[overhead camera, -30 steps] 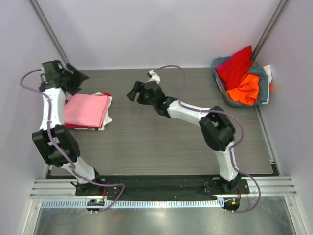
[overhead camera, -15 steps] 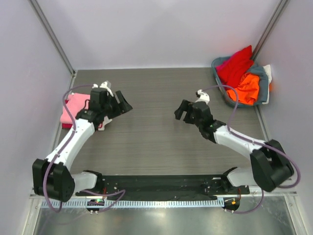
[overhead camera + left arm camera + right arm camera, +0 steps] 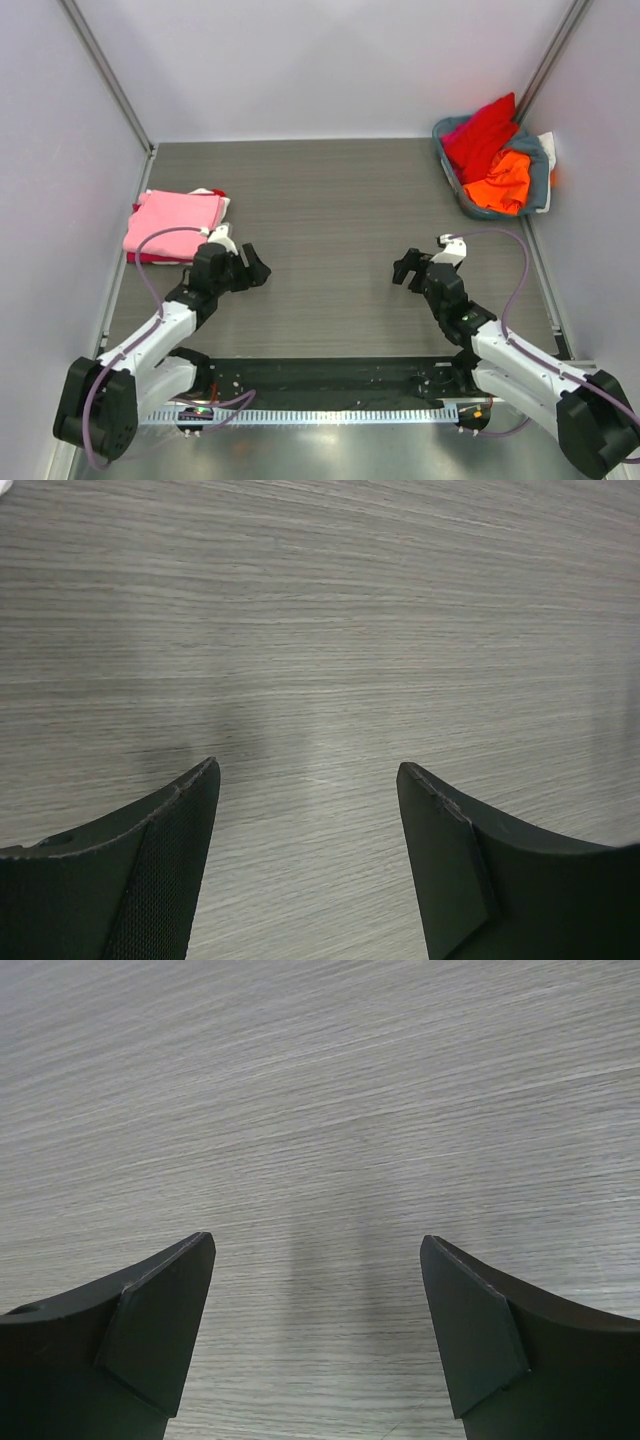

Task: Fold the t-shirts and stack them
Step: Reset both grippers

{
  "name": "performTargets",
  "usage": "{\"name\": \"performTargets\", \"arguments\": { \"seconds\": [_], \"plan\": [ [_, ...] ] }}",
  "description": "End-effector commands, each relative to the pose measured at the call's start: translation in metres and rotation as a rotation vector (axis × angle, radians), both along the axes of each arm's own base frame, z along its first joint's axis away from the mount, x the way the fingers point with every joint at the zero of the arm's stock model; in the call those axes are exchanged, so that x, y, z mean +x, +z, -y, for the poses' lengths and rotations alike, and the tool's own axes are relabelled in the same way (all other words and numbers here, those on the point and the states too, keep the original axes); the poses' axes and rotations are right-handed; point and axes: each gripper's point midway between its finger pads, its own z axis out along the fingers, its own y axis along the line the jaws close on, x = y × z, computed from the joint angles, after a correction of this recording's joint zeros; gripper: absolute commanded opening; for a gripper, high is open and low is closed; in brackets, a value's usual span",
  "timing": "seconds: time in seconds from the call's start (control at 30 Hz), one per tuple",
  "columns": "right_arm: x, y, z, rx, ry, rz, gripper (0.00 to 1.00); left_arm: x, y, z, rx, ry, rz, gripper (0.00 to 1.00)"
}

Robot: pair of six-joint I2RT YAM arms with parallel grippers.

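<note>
A folded light pink t-shirt (image 3: 172, 222) tops a stack at the table's left edge, with white (image 3: 222, 204) and crimson (image 3: 150, 258) cloth showing under it. A red t-shirt (image 3: 482, 135) and an orange one (image 3: 503, 181) lie heaped in the grey-blue basket (image 3: 451, 178) at the back right. My left gripper (image 3: 256, 270) is open and empty, low over bare table near the front left; its wrist view (image 3: 308, 772) shows only wood. My right gripper (image 3: 404, 270) is open and empty near the front right, also over bare wood (image 3: 318, 1245).
Pale walls enclose the table on the left, back and right. A metal rail (image 3: 330, 410) runs along the near edge by the arm bases. A bit of white cloth (image 3: 548, 150) hangs over the basket's far right rim.
Both arms have drawn back toward their bases. The left gripper moved away from the pink stack, the right gripper left the table's middle. The stack now lies mostly uncovered.
</note>
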Motion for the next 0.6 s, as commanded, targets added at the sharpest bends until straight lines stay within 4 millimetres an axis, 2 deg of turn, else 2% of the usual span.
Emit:
{"name": "performTargets", "arguments": {
  "seconds": [0.0, 0.13, 0.23, 0.57],
  "plan": [
    [0.012, 0.029, 0.001, 0.046, -0.028, 0.140, 0.89, 0.022, 0.044, 0.011, -0.045, -0.038, 0.218, 0.72],
    [0.012, 0.027, 0.000, 0.044, -0.026, 0.121, 0.89, 0.019, 0.037, 0.007, -0.029, -0.020, 0.195, 0.73],
    [0.010, 0.026, -0.001, 0.050, -0.022, 0.110, 0.89, 0.020, 0.044, 0.005, -0.037, -0.002, 0.229, 0.73],
    [0.008, 0.028, -0.002, 0.069, -0.022, 0.113, 0.86, 0.016, 0.043, 0.001, -0.039, 0.012, 0.234, 0.74]
  ]
}}
